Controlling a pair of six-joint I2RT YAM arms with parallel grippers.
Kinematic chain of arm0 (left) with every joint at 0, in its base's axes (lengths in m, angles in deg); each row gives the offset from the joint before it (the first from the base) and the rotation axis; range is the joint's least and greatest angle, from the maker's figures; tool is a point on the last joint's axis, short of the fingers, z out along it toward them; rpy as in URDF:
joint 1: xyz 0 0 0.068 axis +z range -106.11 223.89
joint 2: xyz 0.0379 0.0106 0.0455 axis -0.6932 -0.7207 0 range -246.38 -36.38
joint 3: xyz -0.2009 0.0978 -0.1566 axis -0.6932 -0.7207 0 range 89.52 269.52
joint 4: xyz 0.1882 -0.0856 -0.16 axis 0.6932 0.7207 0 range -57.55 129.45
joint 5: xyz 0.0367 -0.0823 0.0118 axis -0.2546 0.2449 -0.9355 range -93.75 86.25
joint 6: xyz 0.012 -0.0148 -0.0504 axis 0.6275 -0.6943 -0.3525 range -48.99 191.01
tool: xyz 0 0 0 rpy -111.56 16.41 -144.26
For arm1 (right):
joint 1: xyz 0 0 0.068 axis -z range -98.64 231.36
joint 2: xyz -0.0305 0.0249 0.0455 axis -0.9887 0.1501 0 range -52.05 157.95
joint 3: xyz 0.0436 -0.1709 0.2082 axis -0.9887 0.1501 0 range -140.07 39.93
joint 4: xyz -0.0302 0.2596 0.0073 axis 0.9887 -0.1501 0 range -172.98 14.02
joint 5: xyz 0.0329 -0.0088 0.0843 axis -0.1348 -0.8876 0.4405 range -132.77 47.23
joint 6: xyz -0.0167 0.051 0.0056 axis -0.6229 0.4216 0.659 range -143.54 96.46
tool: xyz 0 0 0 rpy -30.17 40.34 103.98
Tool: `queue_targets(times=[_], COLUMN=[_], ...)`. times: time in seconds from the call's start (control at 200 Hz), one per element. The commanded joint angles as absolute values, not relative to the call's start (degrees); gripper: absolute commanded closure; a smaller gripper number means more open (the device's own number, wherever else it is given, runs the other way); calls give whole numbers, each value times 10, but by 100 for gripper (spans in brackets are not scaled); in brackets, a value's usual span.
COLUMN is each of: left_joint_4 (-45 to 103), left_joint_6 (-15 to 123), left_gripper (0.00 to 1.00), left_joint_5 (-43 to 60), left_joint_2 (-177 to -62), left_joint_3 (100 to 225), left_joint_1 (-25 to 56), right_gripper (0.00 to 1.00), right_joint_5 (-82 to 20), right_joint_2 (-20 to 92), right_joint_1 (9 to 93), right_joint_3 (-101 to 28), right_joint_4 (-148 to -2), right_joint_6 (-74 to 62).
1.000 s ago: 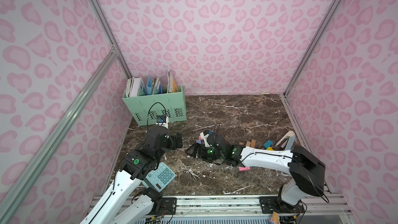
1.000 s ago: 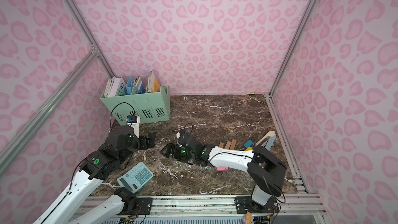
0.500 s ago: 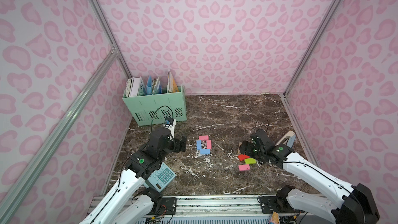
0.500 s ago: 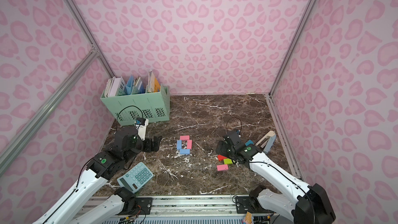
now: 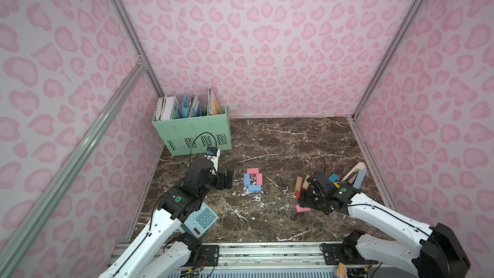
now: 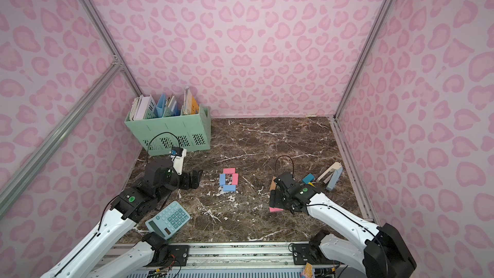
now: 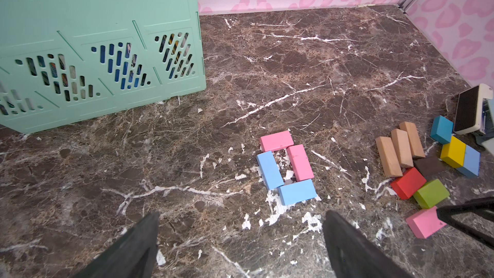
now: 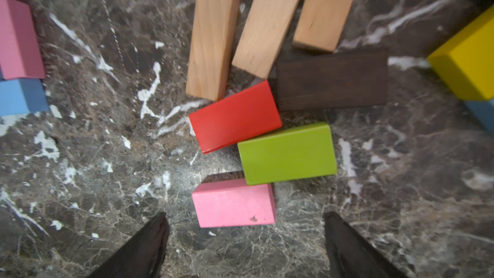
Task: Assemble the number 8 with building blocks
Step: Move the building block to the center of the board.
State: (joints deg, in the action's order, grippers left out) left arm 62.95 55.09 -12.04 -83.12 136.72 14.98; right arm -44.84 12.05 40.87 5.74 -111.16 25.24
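Right claw (image 8: 246, 220) hangs low over the tabletop (image 8: 80, 183) with its jaws spread wide, gripping nothing. A loose pink block (image 8: 234, 203) lies flat just ahead of the gap between the fingertips, and neither one touches it. Beyond that block, farther from the claw, a green block (image 8: 287, 153) and a red block (image 8: 235, 116) lie against each other. A dark brown block (image 8: 331, 80) and three bare wood blocks (image 8: 213, 33) lie past them. A yellow block (image 8: 470, 60) sits off to one side of the claw.

Left claw (image 7: 242, 215) is likewise open and empty, well apart from that pile. Just ahead of it, a pink pair (image 7: 300, 161) and a light blue pair (image 7: 270, 169) lie flat, closing a small square ring.
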Motion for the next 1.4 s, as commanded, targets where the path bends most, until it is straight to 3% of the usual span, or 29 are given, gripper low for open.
queue_targets(times=[0.0, 0.22, 0.525, 0.795, 0.96, 1.135, 1.265, 1.395], left_joint_4=[628, 654, 656, 665, 674, 685, 715, 785], left_joint_6=[554, 542, 537, 554, 595, 632, 658, 685], left_gripper=[1, 1, 1, 1, 1, 2, 5, 9], left_joint_5=[-117, -111, -109, -79, 15, 108, 162, 139], left_joint_2=[-833, -843, -845, -861, -874, -889, -933, -1008], left_joint_3=[1372, 1389, 1390, 1400, 1416, 1430, 1461, 1518], left_joint_1=[150, 150, 150, 150, 150, 150, 144, 92], right_gripper=[8, 10, 30, 34, 28, 10, 8, 8], right_joint_5=[-447, -437, -447, -432, -399, -394, -395, -407], right_joint_2=[151, 198, 273, 371, 399, 339, 253, 147], right_joint_1=[396, 375, 298, 231, 206, 242, 295, 353], right_joint_3=[60, 62, 14, -69, -107, -93, -46, 2], right_joint_4=[-1110, -1063, -1044, -1014, -974, -963, -967, -994], right_joint_6=[268, 271, 257, 187, 152, 149, 160, 168])
